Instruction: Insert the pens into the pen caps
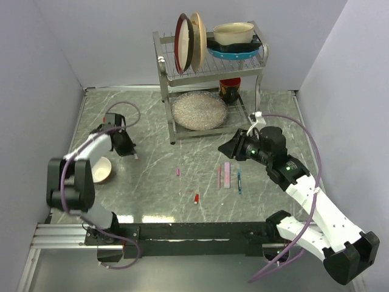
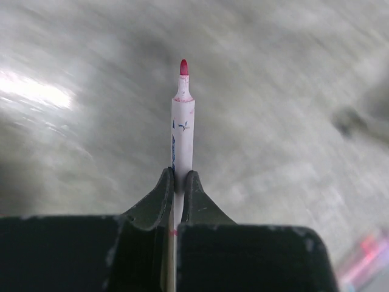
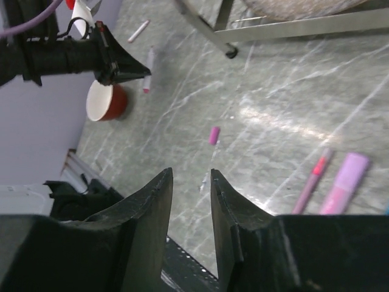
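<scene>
My left gripper (image 1: 130, 149) is shut on a white-barrelled pen (image 2: 182, 131) whose bare red tip points away from the jaws, held above the table at the left. My right gripper (image 1: 227, 148) is open and empty, right of centre above the table; its jaws stand apart in the right wrist view (image 3: 191, 177). A slim reddish-pink pen (image 1: 219, 176), a wider pale pink pen (image 1: 227, 174) and a dark blue pen (image 1: 239, 180) lie side by side. A magenta cap (image 1: 177, 171) and a red cap (image 1: 196, 198) lie left of them. The magenta cap (image 3: 214, 135) lies beyond my right fingers.
A red bowl (image 1: 100, 170) sits by the left arm. A metal dish rack (image 1: 209, 79) with plates and bowls stands at the back. Another pale stick (image 3: 138, 31) lies on the table beyond the left gripper. Walls close in both sides.
</scene>
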### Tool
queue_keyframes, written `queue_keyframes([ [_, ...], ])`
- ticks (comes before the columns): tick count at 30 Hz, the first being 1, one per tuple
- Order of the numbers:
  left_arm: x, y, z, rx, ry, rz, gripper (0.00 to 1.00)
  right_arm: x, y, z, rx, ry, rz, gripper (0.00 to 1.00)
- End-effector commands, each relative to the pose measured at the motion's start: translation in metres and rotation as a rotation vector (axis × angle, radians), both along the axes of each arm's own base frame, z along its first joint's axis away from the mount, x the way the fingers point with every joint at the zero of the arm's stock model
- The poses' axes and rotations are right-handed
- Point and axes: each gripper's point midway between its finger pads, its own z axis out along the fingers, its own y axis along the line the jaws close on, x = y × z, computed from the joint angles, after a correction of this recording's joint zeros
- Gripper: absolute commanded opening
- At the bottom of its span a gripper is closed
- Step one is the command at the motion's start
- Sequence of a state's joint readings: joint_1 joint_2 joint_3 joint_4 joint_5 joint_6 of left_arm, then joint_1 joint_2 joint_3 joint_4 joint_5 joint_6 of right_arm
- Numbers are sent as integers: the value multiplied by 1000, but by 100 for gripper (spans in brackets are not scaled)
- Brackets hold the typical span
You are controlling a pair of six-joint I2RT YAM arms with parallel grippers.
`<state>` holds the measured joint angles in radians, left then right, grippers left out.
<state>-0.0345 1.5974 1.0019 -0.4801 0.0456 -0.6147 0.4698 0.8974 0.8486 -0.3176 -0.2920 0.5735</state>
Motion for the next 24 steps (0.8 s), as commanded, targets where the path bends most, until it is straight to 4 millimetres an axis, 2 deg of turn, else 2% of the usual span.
queue_keyframes([
  [1, -21, -79, 49, -235, -205, -272, 1, -9, 24, 2, 100, 8, 54, 40],
  [3, -50, -115, 62, -305, -243, -411, 1, -15, 39, -4, 149, 33, 70, 43],
  [4, -56, -128, 71, -333, -283, -459, 1, -18, 47, -3, 175, 48, 77, 45],
  [6, -85, -158, 87, -419, -336, -585, 1, -15, 62, 0, 200, 47, 93, 47],
  [7, -89, -168, 98, -457, -381, -622, 1, -19, 73, 0, 211, 65, 112, 48],
  [8, -102, -178, 111, -515, -409, -689, 1, -16, 81, -9, 201, 97, 118, 48],
  [9, -115, -189, 114, -548, -410, -745, 1, -14, 90, 1, 224, 84, 131, 50],
  [10, -120, -194, 121, -568, -435, -787, 1, -14, 97, 1, 243, 108, 138, 50],
  [11, -124, -198, 129, -580, -468, -816, 1, -10, 104, -7, 240, 137, 136, 50],
  [13, -134, -205, 137, -605, -488, -859, 1, -6, 114, -4, 275, 162, 134, 51],
  [14, -136, -207, 144, -623, -521, -874, 1, -1, 118, -14, 268, 189, 124, 51],
  [16, -142, -208, 148, -654, -514, -881, 1, 2, 129, -7, 306, 183, 148, 51],
  [17, -141, -209, 153, -655, -544, -889, 1, 3, 134, -14, 303, 203, 168, 51],
  [18, -141, -209, 153, -656, -547, -892, 1, 6, 139, -6, 317, 191, 183, 51],
  [24, -147, -211, 160, -685, -561, -919, 1, 13, 151, -5, 310, 195, 184, 49],
])
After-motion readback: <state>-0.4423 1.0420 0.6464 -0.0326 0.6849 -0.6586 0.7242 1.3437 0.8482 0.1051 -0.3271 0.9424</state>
